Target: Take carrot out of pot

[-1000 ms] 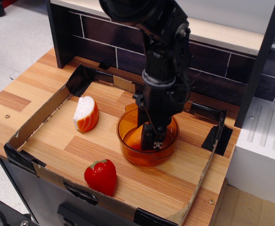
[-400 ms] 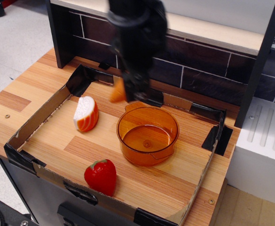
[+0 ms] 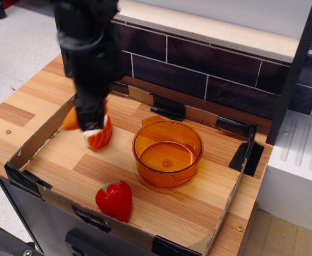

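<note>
The amber pot [image 3: 167, 172] stands in the middle of the cardboard tray, and nothing lies inside it. My gripper [image 3: 85, 121], motion-blurred, is over the tray's left side, well left of the pot. It is shut on the small orange carrot [image 3: 69, 120], which sticks out to the left of the fingers, above the tray's left wall. The arm hides the upper part of the sushi piece just below it.
The orange-and-white sushi piece [image 3: 99, 138] lies under the gripper on the tray floor. A red strawberry [image 3: 114, 200] sits near the front wall. The low cardboard tray wall [image 3: 38, 140] runs round the toys. A dark brick backsplash [image 3: 209, 64] stands behind.
The gripper lifted the carrot out of the pot, then swung left with it, from over the pot's back rim to over the tray's left side. The pot stayed put.
</note>
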Controlling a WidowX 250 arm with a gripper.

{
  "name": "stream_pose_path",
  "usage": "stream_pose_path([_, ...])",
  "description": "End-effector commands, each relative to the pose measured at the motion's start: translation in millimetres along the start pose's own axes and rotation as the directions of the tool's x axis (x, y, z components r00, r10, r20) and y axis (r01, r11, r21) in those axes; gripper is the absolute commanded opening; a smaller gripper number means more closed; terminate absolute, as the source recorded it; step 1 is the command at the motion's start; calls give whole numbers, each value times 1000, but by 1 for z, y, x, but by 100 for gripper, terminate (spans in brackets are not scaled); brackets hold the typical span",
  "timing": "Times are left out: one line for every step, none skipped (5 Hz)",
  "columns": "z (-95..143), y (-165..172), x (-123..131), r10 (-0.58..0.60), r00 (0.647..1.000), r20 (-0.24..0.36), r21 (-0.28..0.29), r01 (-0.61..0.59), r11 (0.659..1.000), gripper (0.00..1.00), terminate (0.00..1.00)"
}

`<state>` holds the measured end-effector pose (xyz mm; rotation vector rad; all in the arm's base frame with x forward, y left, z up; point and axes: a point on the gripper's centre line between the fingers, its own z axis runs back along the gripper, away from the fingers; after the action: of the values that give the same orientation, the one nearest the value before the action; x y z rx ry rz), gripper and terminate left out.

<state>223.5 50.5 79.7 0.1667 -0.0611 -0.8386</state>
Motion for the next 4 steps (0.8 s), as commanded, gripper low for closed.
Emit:
stream_pose_path([-10, -4, -33, -47, 998, -36, 25, 48, 999, 0, 0])
stream_pose_path([-22, -10, -44, -85, 994, -64, 29, 87, 996, 0, 0])
stream_pose_path([-36, -14, -48, -101, 989, -109, 26, 105, 994, 0, 0])
stream_pose_path([-44, -15, -49, -100, 987, -127, 23, 104, 994, 0, 0])
